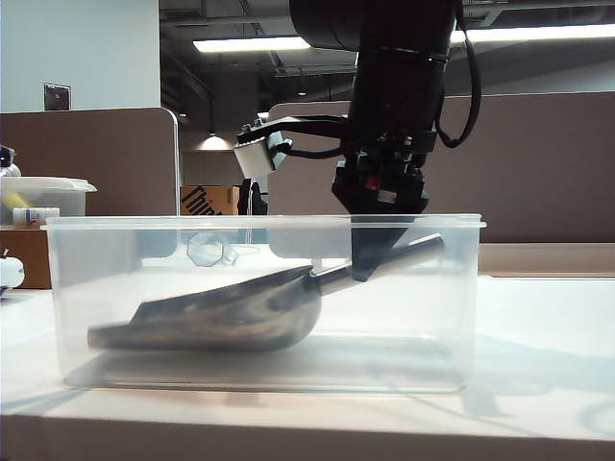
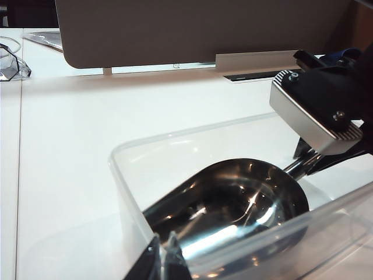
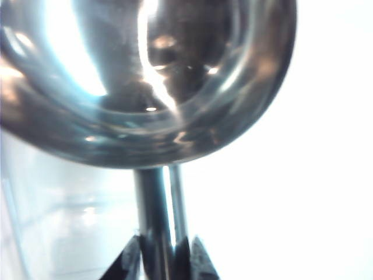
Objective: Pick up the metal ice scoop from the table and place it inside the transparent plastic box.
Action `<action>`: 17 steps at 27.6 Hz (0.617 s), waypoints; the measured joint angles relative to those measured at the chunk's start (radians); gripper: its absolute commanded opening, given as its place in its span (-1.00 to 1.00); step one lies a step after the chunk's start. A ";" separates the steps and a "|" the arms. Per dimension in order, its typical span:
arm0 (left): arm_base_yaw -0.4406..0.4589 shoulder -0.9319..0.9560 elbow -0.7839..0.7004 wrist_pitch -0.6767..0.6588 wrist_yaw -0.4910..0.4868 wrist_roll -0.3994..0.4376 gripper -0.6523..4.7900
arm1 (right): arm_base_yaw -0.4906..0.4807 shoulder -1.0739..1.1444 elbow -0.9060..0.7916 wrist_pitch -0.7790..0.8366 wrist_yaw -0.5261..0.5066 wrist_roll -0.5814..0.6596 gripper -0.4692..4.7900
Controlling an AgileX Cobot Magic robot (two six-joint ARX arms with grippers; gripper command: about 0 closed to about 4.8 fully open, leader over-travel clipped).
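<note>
Inside, then: scoop (image 1: 231,312) lies in the box (image 1: 264,375), bowl down on the box floor, open mouth toward the exterior view's left, handle angled up toward the right and staying below the rim. Left wrist view looks into the bowl (image 2: 239,201), shiny, with ceiling lights reflected.

Right tool (image 1: 370,264) reaches down past the rim from above. Its fingers (image 3: 195,259) sit either side of the handle (image 3: 160,216), close against it in the right wrist view. Whether they are clamped on it or just eased off, cannot tell.

Left tool: only a dark tip (image 2: 145,265) at the edge of the left wrist view, outside the near box wall. Fingers together.

Box stands on the white counter (image 1: 538,336), long side to the exterior camera.

Around: smaller lidded tub (image 1: 43,197) with items inside at far left, behind the box. Cardboard carton (image 1: 209,200) farther back. Brown partition panels (image 1: 538,163) beyond the counter. A clear faceted object (image 1: 207,248) shows through the box wall, behind it. Right arm's wrist camera housing (image 2: 315,111) hangs over the back of the bowl.
</note>
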State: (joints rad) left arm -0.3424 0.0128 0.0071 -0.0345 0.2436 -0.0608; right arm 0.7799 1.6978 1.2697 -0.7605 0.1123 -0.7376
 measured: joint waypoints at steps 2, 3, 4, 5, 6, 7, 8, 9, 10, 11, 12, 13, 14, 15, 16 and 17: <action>0.000 0.000 0.000 0.000 0.000 0.000 -0.68 | 0.001 0.000 0.010 -0.019 -0.001 0.014 -0.53; 0.000 0.000 0.000 0.000 0.000 0.000 -0.68 | 0.002 0.000 0.020 -0.027 -0.001 0.021 -0.53; 0.000 0.000 0.000 0.000 0.000 0.000 -0.68 | 0.001 0.000 0.039 -0.037 -0.001 0.038 -0.53; 0.000 0.000 0.000 0.000 0.000 0.000 -0.68 | 0.001 0.000 0.061 -0.044 -0.001 0.063 -0.53; 0.000 0.000 0.000 0.000 0.000 0.000 -0.68 | -0.001 -0.001 0.080 -0.050 -0.001 0.084 -0.53; 0.000 0.000 0.000 0.000 0.000 0.000 -0.68 | -0.002 -0.003 0.100 -0.056 -0.001 0.102 -0.50; 0.000 0.000 0.000 0.000 0.000 0.000 -0.68 | -0.002 -0.008 0.125 -0.069 0.000 0.122 -0.46; 0.000 0.000 0.000 0.000 0.000 0.000 -0.68 | -0.002 -0.014 0.144 -0.080 -0.001 0.135 -0.46; 0.000 0.000 0.000 0.000 0.000 0.000 -0.68 | -0.002 -0.024 0.167 -0.095 -0.002 0.147 -0.47; 0.000 0.000 0.000 0.000 0.000 0.000 -0.68 | -0.002 -0.035 0.190 -0.109 -0.003 0.155 -0.53; 0.001 0.000 0.000 0.000 0.000 0.000 -0.68 | -0.002 -0.045 0.204 -0.118 -0.004 0.158 -0.75; 0.003 0.000 0.000 0.000 0.000 0.000 -0.68 | -0.002 -0.061 0.224 -0.129 -0.005 0.166 -0.83; 0.012 0.000 0.000 0.000 0.002 0.000 -0.68 | -0.002 -0.087 0.242 -0.136 -0.008 0.185 -0.83; 0.029 -0.002 0.000 -0.001 0.006 0.000 -0.68 | -0.002 -0.113 0.254 -0.136 -0.016 0.210 -0.83; 0.076 -0.014 0.000 -0.002 0.006 0.000 -0.68 | -0.002 -0.157 0.257 -0.111 -0.035 0.269 -0.83; 0.113 -0.012 0.000 0.004 0.004 0.000 -0.68 | -0.005 -0.191 0.258 -0.084 -0.038 0.314 -0.83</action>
State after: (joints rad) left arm -0.2291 0.0010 0.0071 -0.0307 0.2478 -0.0608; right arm 0.7750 1.5066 1.5280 -0.8440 0.0746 -0.4236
